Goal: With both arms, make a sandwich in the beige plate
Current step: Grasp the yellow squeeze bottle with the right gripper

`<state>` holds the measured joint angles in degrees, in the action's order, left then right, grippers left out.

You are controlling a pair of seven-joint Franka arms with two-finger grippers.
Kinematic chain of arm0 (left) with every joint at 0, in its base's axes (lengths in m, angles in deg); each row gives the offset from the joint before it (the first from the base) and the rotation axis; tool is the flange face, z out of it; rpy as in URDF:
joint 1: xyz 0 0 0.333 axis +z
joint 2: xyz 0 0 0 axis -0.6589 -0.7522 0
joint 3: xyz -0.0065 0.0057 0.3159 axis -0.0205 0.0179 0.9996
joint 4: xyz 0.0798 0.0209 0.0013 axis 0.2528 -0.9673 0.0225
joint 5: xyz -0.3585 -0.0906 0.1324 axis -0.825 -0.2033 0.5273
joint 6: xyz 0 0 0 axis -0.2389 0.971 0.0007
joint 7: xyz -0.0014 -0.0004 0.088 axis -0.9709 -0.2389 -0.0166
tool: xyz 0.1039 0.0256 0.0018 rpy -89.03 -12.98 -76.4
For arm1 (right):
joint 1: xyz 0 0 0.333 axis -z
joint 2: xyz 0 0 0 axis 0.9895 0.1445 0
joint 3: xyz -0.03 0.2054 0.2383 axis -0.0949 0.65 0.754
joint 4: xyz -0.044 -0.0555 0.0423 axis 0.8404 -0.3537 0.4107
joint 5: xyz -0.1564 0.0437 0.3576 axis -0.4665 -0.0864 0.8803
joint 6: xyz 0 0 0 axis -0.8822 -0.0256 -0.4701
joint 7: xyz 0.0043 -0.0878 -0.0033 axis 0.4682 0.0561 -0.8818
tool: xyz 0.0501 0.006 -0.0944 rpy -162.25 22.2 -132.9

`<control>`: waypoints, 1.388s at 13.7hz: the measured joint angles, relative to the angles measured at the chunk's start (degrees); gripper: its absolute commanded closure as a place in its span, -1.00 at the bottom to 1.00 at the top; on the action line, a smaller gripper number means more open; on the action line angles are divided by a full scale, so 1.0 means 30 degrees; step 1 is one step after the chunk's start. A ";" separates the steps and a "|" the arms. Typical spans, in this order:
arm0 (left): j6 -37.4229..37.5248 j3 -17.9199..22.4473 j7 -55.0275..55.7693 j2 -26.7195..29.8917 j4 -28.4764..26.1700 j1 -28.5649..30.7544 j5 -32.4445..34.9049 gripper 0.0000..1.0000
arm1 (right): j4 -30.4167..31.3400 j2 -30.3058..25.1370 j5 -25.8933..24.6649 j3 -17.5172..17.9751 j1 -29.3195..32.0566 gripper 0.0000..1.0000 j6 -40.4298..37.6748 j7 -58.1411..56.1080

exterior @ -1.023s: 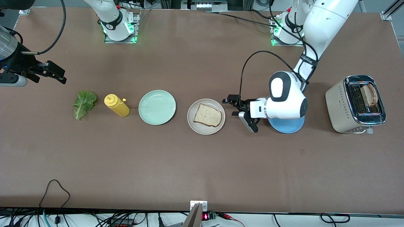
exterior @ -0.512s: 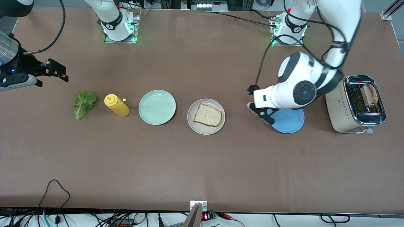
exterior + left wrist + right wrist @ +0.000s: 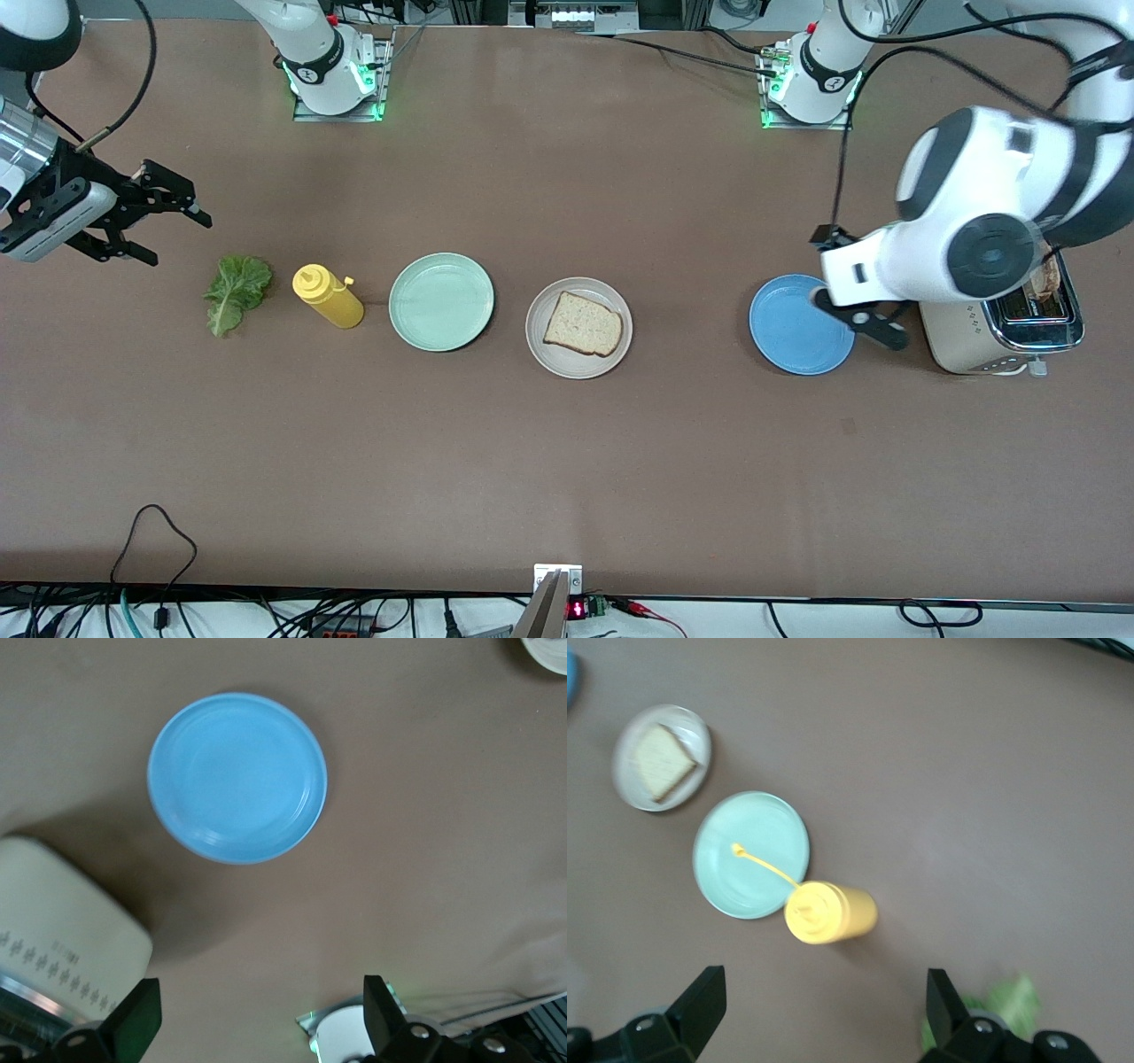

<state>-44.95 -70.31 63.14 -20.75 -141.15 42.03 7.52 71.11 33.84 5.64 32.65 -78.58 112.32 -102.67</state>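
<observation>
Bread (image 3: 583,324), one slice only, lies on the beige plate (image 3: 547,350), the landmark near mid-tabletop (image 3: 567,461); no lettuce or top slice is on it yet, so the sandwich is barely begun. Beside the plate toward the right arm's end sit a mint plate (image 3: 440,301), a mustard bottle (image 3: 328,296) and then the lettuce (image 3: 236,291). Toward the left arm's end lie a blue plate (image 3: 795,326) and, past it, a toaster (image 3: 997,330) holding a second slice (image 3: 1051,275).

The left tool (image 3: 858,310) hangs released and empty over the blue plate's edge, beside the toaster. The right tool (image 3: 146,217), fingers spread and empty, hangs over bare tabletop close to the lettuce.

The step in hand looks like fetching: the right arm likely needs to descend onto the leaf and carry it to the bread, while the left must get above the toaster slot for the slice.
</observation>
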 measured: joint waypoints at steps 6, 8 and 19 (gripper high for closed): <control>0.1302 0.1768 0.0025 0.1977 0.1763 0.0761 -0.0012 -1.00 | 0.2981 0.2311 0.8717 -0.0827 0.1411 -1.00 0.0768 -1.5107; -0.1248 0.3300 0.0339 0.3631 0.0422 0.0368 -0.0897 -1.00 | 0.3071 0.4133 1.0891 -0.0831 0.2025 -1.00 -0.0162 -1.9452; -0.5237 0.5091 0.0818 0.7266 -0.5135 0.0331 -0.2254 -1.00 | 0.1691 1.2367 1.7108 -0.0799 0.2866 -1.00 -0.5156 -3.2802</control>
<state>-60.66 -55.04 65.59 1.05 -156.55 43.02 0.76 76.18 70.95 56.96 30.25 -69.98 96.85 -201.07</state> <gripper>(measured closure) 0.000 0.000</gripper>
